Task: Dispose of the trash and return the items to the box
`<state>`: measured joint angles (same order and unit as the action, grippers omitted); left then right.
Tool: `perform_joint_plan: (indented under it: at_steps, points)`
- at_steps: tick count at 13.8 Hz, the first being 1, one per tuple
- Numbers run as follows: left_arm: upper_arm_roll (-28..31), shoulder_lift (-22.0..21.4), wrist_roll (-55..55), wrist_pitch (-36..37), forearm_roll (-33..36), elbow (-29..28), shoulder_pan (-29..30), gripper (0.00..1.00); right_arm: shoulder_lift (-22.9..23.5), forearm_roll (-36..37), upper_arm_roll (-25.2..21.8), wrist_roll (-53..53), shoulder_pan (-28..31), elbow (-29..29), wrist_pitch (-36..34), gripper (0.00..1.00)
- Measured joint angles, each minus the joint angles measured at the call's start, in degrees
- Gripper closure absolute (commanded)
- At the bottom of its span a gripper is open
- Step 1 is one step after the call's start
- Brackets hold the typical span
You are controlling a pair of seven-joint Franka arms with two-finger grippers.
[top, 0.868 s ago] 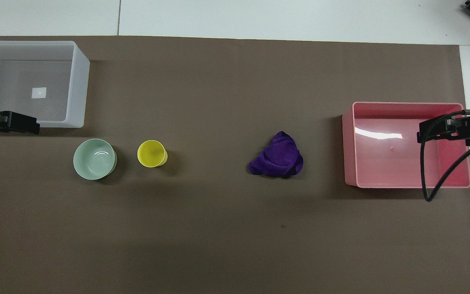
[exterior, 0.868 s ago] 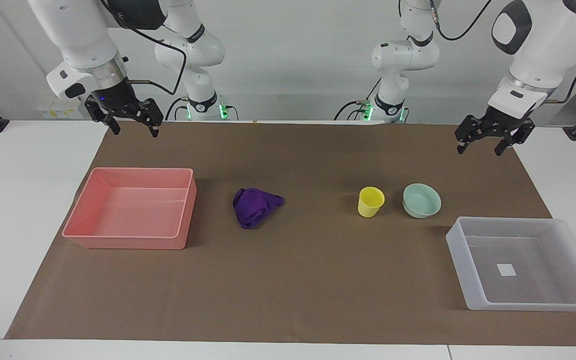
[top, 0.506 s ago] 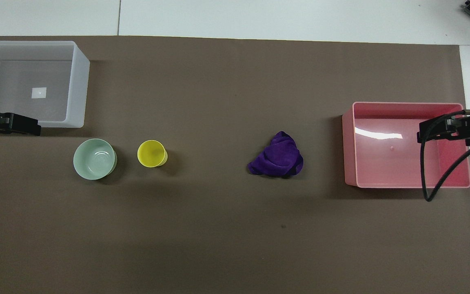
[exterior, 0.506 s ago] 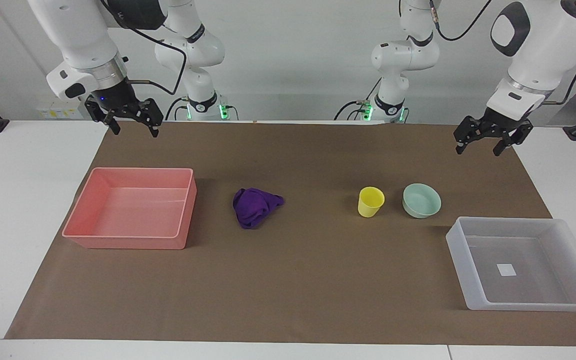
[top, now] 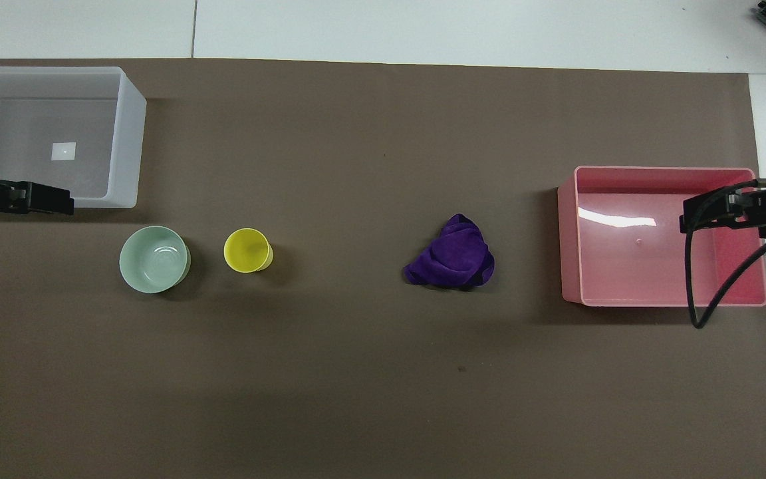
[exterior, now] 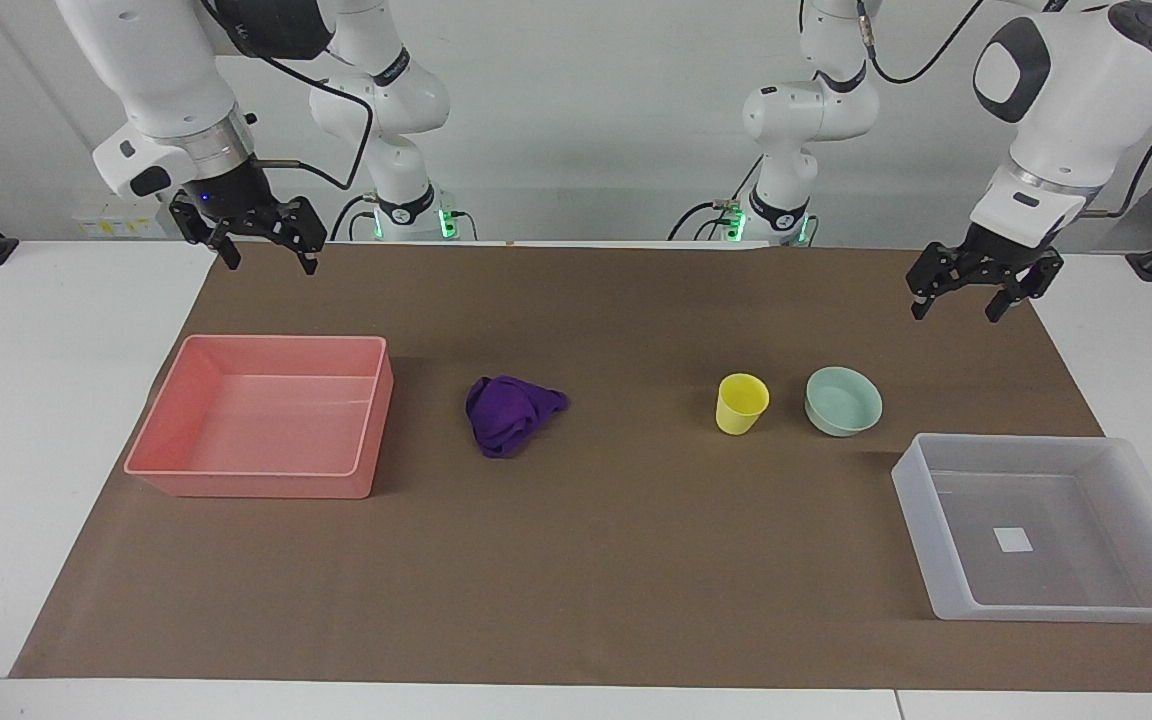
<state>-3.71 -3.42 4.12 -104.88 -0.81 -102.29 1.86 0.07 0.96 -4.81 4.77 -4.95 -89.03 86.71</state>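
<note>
Above the table we see both grippers raised and grasping nothing, their fingers spread apart. Left gripper: over the brown paper mat at the left arm's end, at about 1 o'clock from the mint-green bowl in the facing view. Right gripper: over the pink rectangular bin.

On the mat we find the purple cloth wad lying beside the pink bin, apart from it, toward the left arm's end. Onward toward that end stands the yellow cup, upright, and just beside it the bowl, not touching. The translucent whitish box, a white square label on its bottom, sits near the bowl and farther from the robots, at about 5 o'clock from it in the facing view. We note that both containers hold none of these things.
</note>
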Motion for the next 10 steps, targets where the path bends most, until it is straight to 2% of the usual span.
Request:
perform_joint_plan:
  at_steps: [6, 10]
  points:
    - [-0.4, -2.0, -0.6, -13.6, 0.0, -15.3, -0.1, 0.00, 0.0, 0.0, 0.0, 0.0, 0.0, 0.0, 0.0, 0.00]
    - [-0.4, -1.8, -0.7, -26.6, 0.0, -26.3, -0.1, 0.00, 0.0, 0.0, 0.0, 0.0, 0.0, 0.0, 0.0, 0.00]
